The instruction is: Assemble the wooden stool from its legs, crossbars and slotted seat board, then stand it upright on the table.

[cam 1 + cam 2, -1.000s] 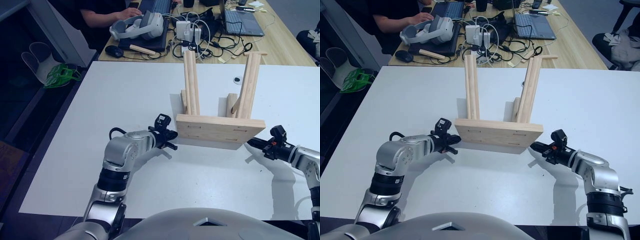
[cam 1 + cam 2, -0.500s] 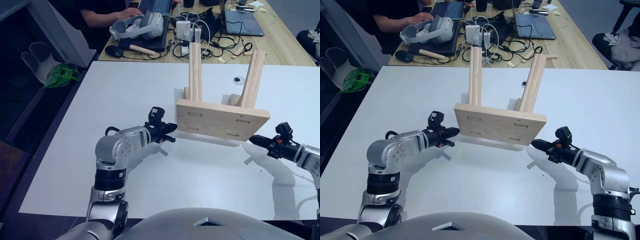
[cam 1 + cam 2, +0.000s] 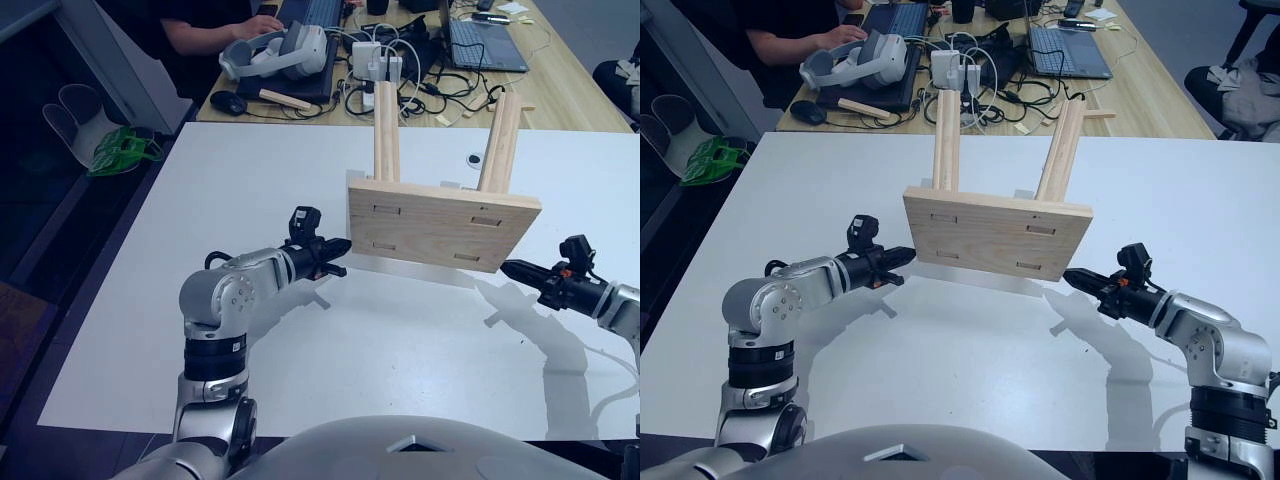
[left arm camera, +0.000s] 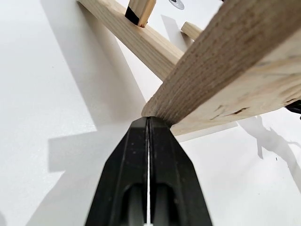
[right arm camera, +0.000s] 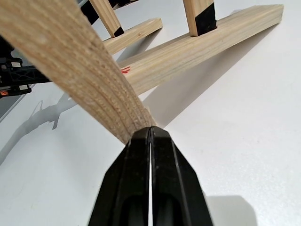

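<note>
The assembled wooden stool lies tipped over mid-table. Its slotted seat board [image 3: 440, 225] faces me, tilted up with its lower edge off the table, and the two visible legs [image 3: 385, 140] point away toward the far edge. My left gripper [image 3: 343, 243] is shut, its tips pressed against the board's lower left corner [image 4: 157, 106]. My right gripper [image 3: 507, 266] is shut too, with its tips touching the lower right corner [image 5: 117, 117]. Neither holds anything between its fingers. The wrist views show crossbars [image 5: 202, 14] joining the legs [image 5: 188, 52] behind the board.
The white table [image 3: 200, 200] has free room to the left and in front of the stool. A small round mark [image 3: 476, 159] lies near the far right leg. Behind the table a wooden desk [image 3: 570, 100] carries laptops, cables, a headset and a loose wooden piece [image 3: 285, 98].
The seat board has tipped up and turned its face more toward me, the legs swinging away. Both shut grippers have moved up with its lower corners.
</note>
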`<state>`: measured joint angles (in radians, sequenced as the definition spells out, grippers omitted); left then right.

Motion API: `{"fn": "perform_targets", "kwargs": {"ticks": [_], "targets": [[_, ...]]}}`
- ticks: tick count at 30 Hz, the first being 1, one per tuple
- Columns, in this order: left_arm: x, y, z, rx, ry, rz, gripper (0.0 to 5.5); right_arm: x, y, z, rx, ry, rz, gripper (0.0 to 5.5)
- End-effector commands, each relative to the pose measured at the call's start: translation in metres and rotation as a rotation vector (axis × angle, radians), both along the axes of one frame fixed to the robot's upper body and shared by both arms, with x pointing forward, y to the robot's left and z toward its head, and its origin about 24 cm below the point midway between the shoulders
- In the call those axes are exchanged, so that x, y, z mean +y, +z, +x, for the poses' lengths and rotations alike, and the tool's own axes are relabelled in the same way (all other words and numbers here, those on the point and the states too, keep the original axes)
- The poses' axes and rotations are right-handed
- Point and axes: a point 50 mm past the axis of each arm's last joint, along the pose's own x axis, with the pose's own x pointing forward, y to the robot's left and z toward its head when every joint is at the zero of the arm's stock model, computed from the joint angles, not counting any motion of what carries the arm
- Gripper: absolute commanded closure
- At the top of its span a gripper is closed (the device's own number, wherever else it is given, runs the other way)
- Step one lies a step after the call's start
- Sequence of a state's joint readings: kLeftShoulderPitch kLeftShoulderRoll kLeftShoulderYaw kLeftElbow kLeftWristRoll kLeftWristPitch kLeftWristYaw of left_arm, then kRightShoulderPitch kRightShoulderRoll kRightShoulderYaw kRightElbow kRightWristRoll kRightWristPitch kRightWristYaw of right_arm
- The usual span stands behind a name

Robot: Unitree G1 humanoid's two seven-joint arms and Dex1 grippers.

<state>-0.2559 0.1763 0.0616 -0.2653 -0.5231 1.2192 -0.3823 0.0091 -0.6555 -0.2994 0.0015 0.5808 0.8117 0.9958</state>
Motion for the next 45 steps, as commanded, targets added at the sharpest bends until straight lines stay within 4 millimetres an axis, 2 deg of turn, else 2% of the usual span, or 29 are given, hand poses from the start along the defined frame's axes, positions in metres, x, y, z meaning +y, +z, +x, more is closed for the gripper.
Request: {"fn": "perform_targets", "kwargs": {"ticks": [1, 6, 45], "targets": [[-0.038, 0.022, -0.005, -0.044, -0.189, -0.199, 5.48, 0.032, 0.025, 0.016, -0.130, 0.130, 0.146, 5.50], [-0.039, 0.026, -0.004, -0.058, -0.191, -0.233, 5.48, 0.036, 0.032, 0.020, -0.151, 0.134, 0.167, 5.50], [-0.036, 0.055, -0.003, -0.139, -0.212, -0.445, 5.48, 0.038, 0.044, 0.027, -0.197, 0.107, 0.235, 5.50]]}}
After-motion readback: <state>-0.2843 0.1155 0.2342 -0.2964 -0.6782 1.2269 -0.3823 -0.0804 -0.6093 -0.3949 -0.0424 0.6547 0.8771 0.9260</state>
